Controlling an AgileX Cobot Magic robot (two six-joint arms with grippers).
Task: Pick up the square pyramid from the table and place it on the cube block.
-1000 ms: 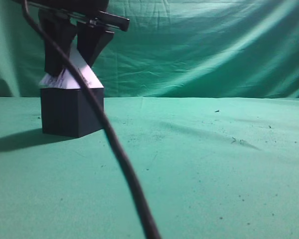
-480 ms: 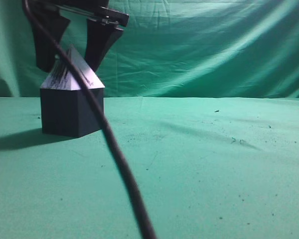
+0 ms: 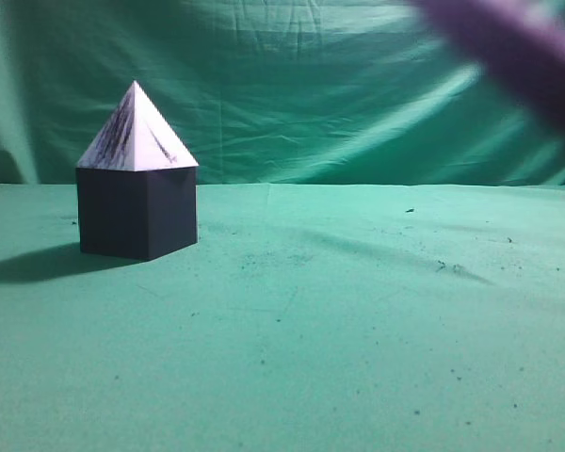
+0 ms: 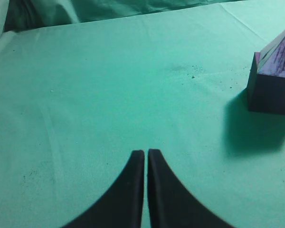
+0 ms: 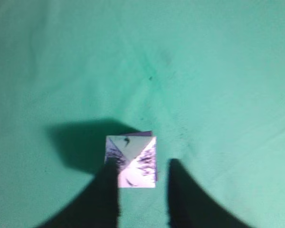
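The square pyramid (image 3: 137, 132), white to lilac with dark streaks, sits upright on top of the dark cube block (image 3: 137, 212) at the left of the green table (image 3: 358, 330). No gripper touches it. In the right wrist view my right gripper (image 5: 143, 165) is open and well above the pyramid (image 5: 131, 161), looking straight down on it, with the cube hidden beneath. My left gripper (image 4: 146, 153) is shut and empty over bare cloth, with the cube (image 4: 270, 92) and pyramid (image 4: 282, 57) at that view's right edge.
A blurred purple shape (image 3: 518, 47) crosses the top right of the exterior view. A wrinkled green backdrop (image 3: 358, 94) hangs behind the table. The cube casts a shadow to its left (image 3: 28, 264).
The gripper that held the pyramid on the cube opened, then rose out of the exterior view along with its cable. The pyramid stays on the cube.
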